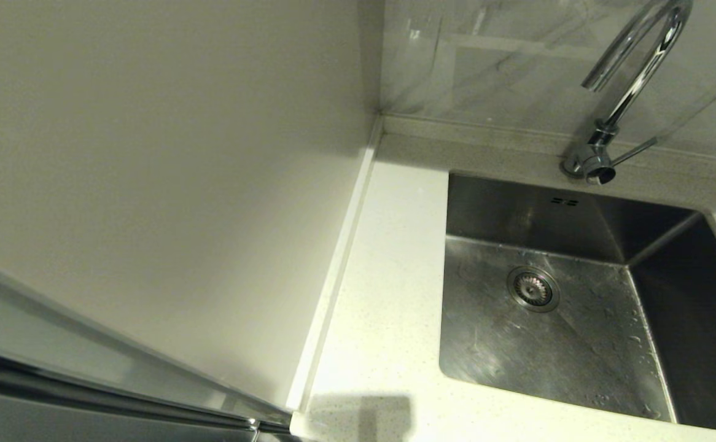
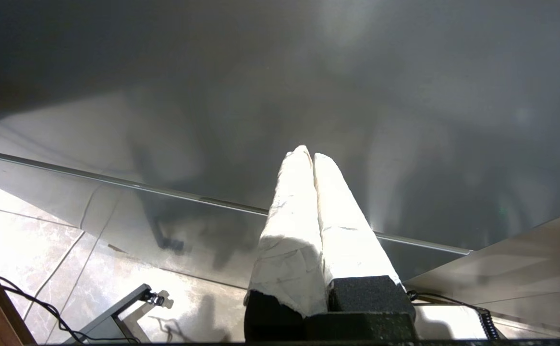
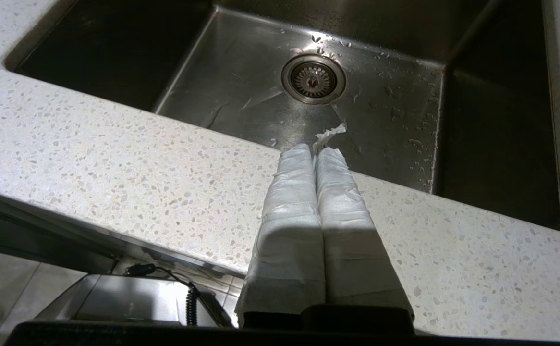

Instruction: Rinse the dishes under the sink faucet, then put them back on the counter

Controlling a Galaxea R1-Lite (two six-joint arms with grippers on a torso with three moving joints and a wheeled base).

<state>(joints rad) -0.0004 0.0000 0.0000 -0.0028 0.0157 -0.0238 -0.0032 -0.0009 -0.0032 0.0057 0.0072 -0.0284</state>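
Note:
The steel sink (image 1: pixel 554 350) lies at the right of the head view, its round drain (image 1: pixel 533 288) bare and its floor wet. The chrome sink faucet (image 1: pixel 631 80) rises behind it with a thin side lever (image 1: pixel 634 150). The dishes are out of view. My right gripper (image 3: pixel 314 154), wrapped in white, is shut with nothing in it, above the front strip of the speckled counter (image 3: pixel 116 163), pointing toward the sink (image 3: pixel 261 86) and drain (image 3: pixel 313 79). My left gripper (image 2: pixel 307 154) is shut and empty, down beside a dark glossy panel, away from the counter (image 1: pixel 389 294).
A plain cream wall panel (image 1: pixel 161 184) rises left of the counter. A marbled backsplash (image 1: pixel 505 67) stands behind the faucet. In the left wrist view, tiled floor (image 2: pixel 30 230) with cables (image 2: pixel 44 307) lies below.

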